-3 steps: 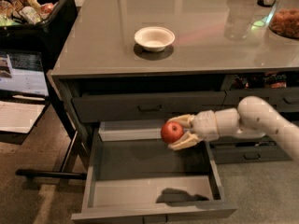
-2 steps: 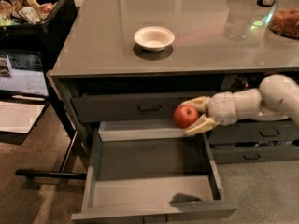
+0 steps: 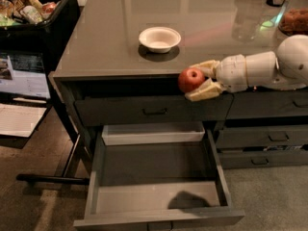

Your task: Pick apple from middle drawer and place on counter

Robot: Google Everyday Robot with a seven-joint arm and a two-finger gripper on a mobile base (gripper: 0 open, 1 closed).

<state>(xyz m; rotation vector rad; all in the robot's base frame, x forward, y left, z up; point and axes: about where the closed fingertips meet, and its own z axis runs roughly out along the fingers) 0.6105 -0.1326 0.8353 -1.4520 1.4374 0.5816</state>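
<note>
My gripper (image 3: 199, 80) is shut on the small red apple (image 3: 191, 80) and holds it in the air at the height of the counter's front edge, just in front of it. The white arm reaches in from the right. The middle drawer (image 3: 156, 189) stands pulled open below, dark grey with a lighter floor and nothing in it; the arm's shadow falls on its floor. The glossy grey counter (image 3: 110, 42) stretches behind the apple.
A white bowl (image 3: 160, 38) sits on the counter just behind and left of the apple. A clear glass (image 3: 245, 20) and a dish of food (image 3: 294, 19) stand at the back right. A black bin of packaged groceries (image 3: 29, 8) is at the left. Closed drawers (image 3: 262, 138) are at the right.
The gripper has lifted the apple up out of the open drawer, from drawer level to the counter's front edge, and moved it slightly to the right.
</note>
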